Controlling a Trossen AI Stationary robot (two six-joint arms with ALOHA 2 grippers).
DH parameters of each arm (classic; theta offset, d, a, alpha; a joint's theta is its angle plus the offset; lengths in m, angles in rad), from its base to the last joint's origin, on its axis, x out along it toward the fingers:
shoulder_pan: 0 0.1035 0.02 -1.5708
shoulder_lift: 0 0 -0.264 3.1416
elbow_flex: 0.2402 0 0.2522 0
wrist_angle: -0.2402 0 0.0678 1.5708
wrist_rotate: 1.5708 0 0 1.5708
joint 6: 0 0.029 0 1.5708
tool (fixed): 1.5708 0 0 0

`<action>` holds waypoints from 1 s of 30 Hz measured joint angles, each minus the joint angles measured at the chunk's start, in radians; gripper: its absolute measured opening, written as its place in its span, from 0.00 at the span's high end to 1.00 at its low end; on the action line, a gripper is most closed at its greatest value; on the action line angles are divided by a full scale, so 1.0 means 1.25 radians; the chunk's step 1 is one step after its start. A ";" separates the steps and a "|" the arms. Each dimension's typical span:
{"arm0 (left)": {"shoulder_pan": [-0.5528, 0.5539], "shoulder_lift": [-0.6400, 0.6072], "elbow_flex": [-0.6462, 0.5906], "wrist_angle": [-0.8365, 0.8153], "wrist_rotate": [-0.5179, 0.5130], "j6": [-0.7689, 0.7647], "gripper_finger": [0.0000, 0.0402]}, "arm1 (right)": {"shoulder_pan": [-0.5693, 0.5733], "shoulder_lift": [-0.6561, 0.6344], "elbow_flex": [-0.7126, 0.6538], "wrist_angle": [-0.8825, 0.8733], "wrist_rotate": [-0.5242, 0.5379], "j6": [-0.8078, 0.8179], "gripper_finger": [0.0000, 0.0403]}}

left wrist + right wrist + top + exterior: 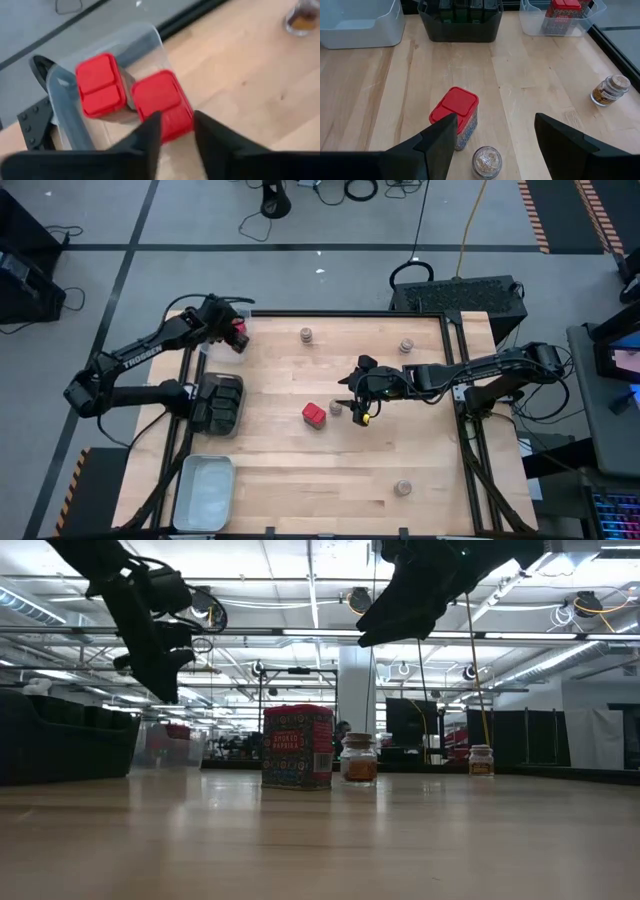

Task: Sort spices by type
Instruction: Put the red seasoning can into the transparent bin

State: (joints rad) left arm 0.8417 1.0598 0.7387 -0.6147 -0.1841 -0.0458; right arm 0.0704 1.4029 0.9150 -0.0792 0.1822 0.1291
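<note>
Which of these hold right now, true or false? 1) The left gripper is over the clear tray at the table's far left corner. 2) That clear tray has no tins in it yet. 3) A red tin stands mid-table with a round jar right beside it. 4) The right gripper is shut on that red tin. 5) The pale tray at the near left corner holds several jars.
1) True: the left gripper hangs over the clear tray.
2) False: two red-lidded tins sit in it.
3) True: the red tin stands beside a round jar.
4) False: the right gripper is open above tin and jar, holding nothing.
5) False: the pale tray looks empty.
</note>
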 joint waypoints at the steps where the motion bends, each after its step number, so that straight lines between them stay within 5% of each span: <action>1: 0.000 0.005 0.000 -0.009 0.000 0.000 0.78 | 0.000 0.000 0.000 0.000 0.000 0.000 0.39; 5: 0.000 0.032 0.000 -0.014 0.000 0.000 0.97 | 0.000 0.000 0.000 0.000 0.000 0.001 0.39; 30: 0.000 0.164 0.002 0.073 -0.039 0.043 0.99 | 0.000 0.000 0.000 0.000 0.000 0.007 0.39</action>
State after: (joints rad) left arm 0.8421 1.2642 0.7406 -0.5230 -0.2329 0.0078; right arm 0.0704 1.4029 0.9150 -0.0792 0.1822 0.1379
